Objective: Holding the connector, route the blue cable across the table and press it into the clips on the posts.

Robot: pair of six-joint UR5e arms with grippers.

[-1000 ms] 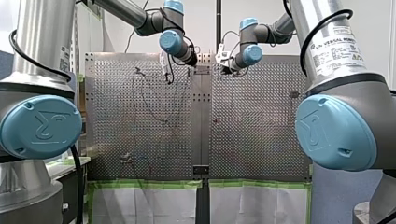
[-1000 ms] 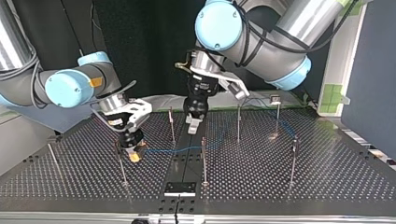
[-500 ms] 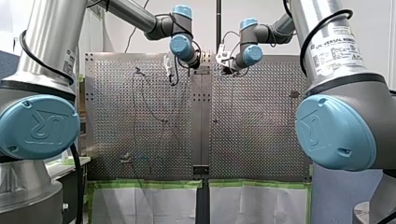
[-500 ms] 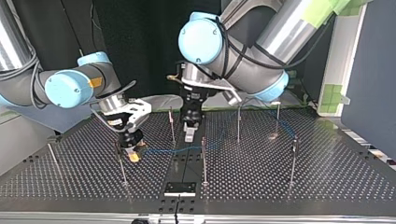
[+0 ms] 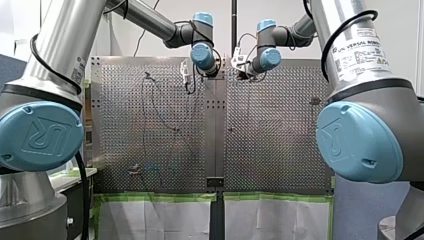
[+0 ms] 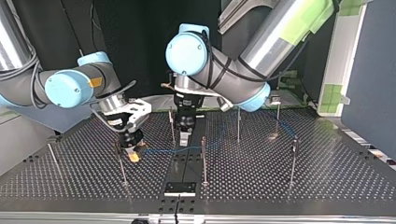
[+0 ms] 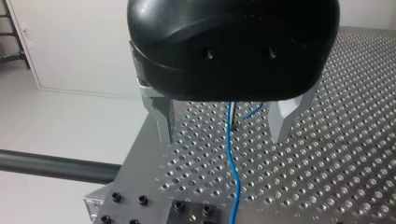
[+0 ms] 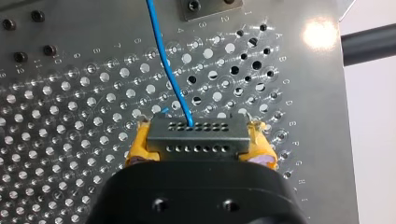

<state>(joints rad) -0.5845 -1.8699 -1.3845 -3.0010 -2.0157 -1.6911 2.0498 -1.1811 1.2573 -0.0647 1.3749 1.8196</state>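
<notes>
In the right wrist view my right gripper is shut with its yellow pads on a grey connector. The blue cable leaves the connector and runs ahead over the perforated table. In the top view this gripper hangs low next to a thin post at the left. The cable trails from it past the middle posts towards the right. My left gripper is open; its metal fingers straddle the cable above the table. In the top view it hangs beside a post.
Several thin posts stand on the table, among them one near the middle, one behind it and one at the top view's right. A black plate with bolts sits at the near edge. A dark bar runs beside the table's edge.
My left arm has swung towards the top view's left, bringing its open gripper lower and closer to the post by the cable. My right gripper with the connector has stayed put.
</notes>
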